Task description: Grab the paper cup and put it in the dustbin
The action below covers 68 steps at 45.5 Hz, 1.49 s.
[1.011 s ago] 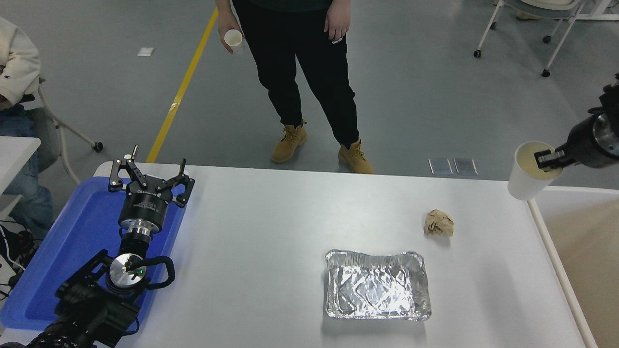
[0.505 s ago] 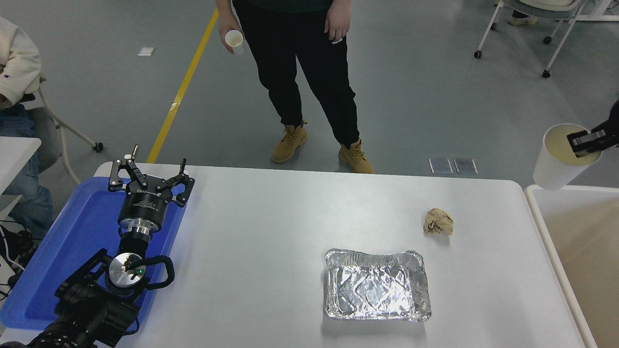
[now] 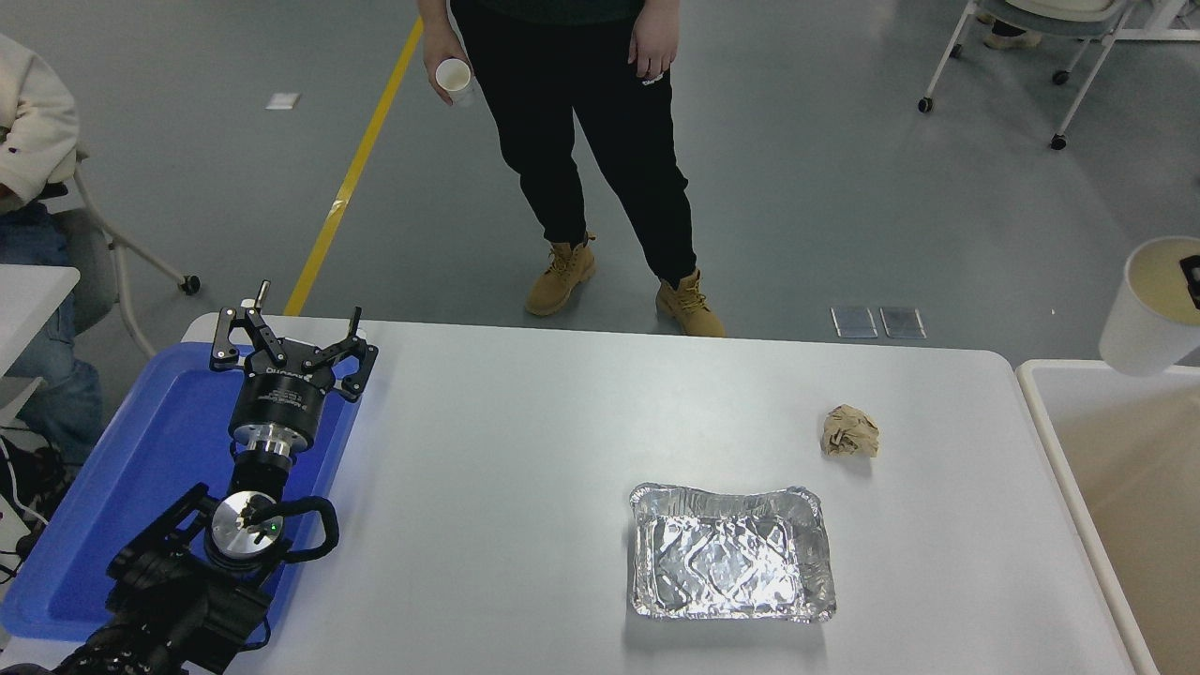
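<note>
Aloft at the right edge: paper cup (image 3: 1146,309), tilted, mouth up and toward the camera, base down-left, long axis slanting accordingly. Hanging over the far corner of the dustbin (image 3: 1036,412), base high above its rim. Pinched at the lip by the right gripper (image 3: 1192,279), only a black fingertip showing inside the mouth, the rest out of frame. Probably needs carrying nearer, over the beige interior, before release. Parked over the blue tray (image 3: 141,469): left gripper (image 3: 289,339), fingers spread, empty.
</note>
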Available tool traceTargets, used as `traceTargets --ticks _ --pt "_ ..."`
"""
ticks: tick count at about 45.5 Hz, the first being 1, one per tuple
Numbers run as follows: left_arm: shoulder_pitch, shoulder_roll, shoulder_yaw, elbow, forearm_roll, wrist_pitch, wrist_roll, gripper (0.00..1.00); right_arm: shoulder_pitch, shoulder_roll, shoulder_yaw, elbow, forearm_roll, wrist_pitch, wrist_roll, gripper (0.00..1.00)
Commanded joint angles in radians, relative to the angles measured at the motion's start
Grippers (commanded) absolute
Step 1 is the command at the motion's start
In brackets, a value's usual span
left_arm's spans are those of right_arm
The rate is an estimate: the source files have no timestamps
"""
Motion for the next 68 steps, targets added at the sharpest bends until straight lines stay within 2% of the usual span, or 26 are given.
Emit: traceTargets --ticks 1,8,14,23,28,34,57,68 --pt "-0.001 0.000 0.000 0.002 0.000 0.000 0.000 1.00 -0.167 -0.095 0.111 -0.191 -0.048 -0.007 0.006 0.00" --pt "0.000 0.000 0.000 0.002 0.000 0.000 0.000 1.00 -0.345 -0.130 0.227 -0.317 -0.091 -0.021 0.011 0.00" --pt "0.000 0.000 -0.001 0.002 0.000 0.001 -0.001 1.00 -0.492 -0.130 0.256 -0.427 -0.107 -0.111 0.021 0.00" --pt "0.000 0.000 -0.001 0.002 0.000 0.001 0.000 1.00 -0.704 -0.106 0.271 -0.603 -0.094 -0.208 0.109 0.00" --pt "-0.001 0.000 -0.001 0.002 0.000 0.001 -0.001 1.00 -0.817 -0.069 0.273 -0.691 -0.082 -0.273 0.133 0.00" --pt "0.000 0.000 -0.001 0.002 0.000 0.001 -0.001 1.00 -0.954 -0.051 0.316 -0.788 0.060 -0.288 0.135 0.00" --pt "0.000 0.000 -0.001 0.002 0.000 0.001 -0.001 1.00 -1.485 0.242 0.392 -1.200 0.421 -0.386 0.139 0.00" --pt "-0.001 0.002 -0.001 0.002 0.000 0.001 -0.001 1.00 -1.566 0.318 0.392 -1.214 0.439 -0.475 0.129 0.00"
